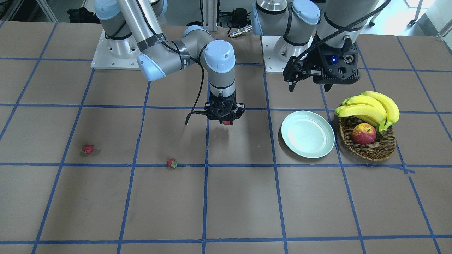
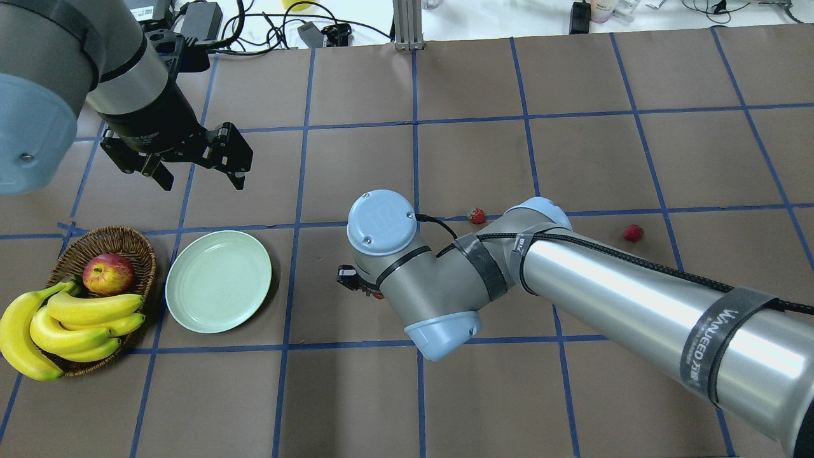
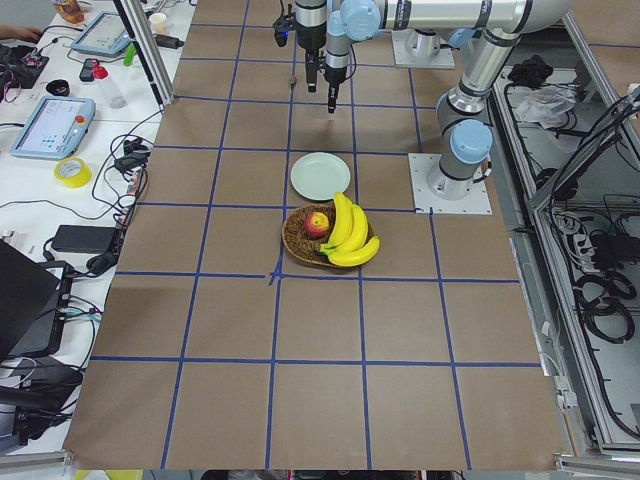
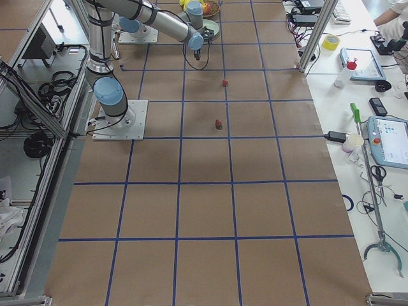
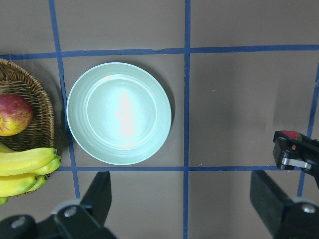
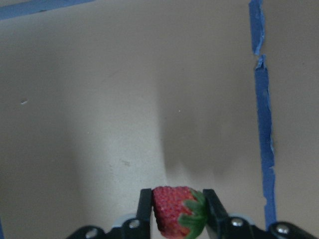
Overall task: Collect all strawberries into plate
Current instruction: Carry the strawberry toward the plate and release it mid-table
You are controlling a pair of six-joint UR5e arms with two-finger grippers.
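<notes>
My right gripper [image 1: 226,118] is shut on a strawberry [image 6: 172,211] and holds it above the table, left of the plate in the front-facing view. The held strawberry also shows red under the gripper [image 1: 227,122]. Two more strawberries [image 1: 87,149] [image 1: 172,163] lie on the brown table; in the overhead view they lie past the right arm [image 2: 476,216] [image 2: 633,233]. The pale green plate [image 1: 308,134] [image 2: 218,280] [image 5: 119,113] has nothing on it. My left gripper [image 1: 310,86] [image 2: 200,179] is open and empty, hovering above and behind the plate.
A wicker basket [image 1: 370,150] [image 2: 127,236] with a bunch of bananas [image 1: 370,107] and a red-yellow apple [image 1: 363,134] stands right beside the plate. Blue tape lines grid the table. The arm bases stand at the back edge.
</notes>
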